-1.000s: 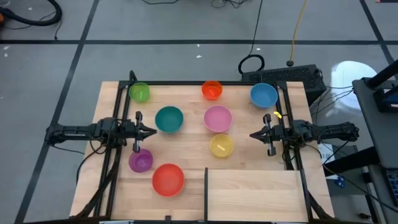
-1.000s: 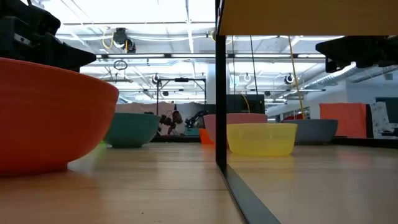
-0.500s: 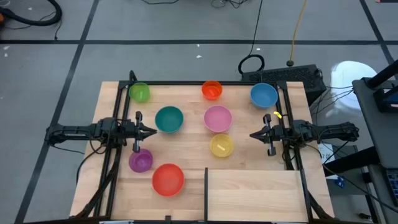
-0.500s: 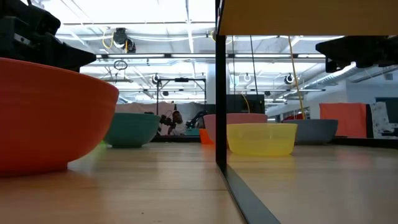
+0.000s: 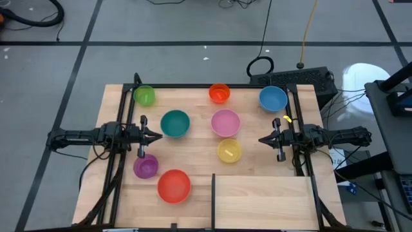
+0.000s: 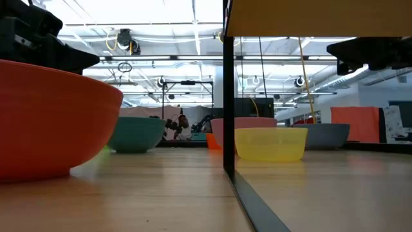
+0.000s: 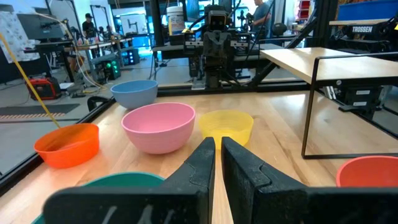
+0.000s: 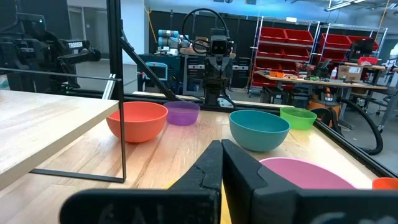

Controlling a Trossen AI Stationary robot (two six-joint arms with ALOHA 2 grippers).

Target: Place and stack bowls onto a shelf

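On tabletop: eight bright bowls scattered upright, unstacked; shelf bare.

i see green bowl, orange bowl, blue bowl, teal bowl, pink bowl, yellow bowl, purple bowl and red bowl beyond the pale wood shelf.

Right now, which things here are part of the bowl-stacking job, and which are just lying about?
Job: shelf; bowls: green, orange, blue, teal, pink, yellow, purple, red.

Lying about: black box and cable coil behind the table.
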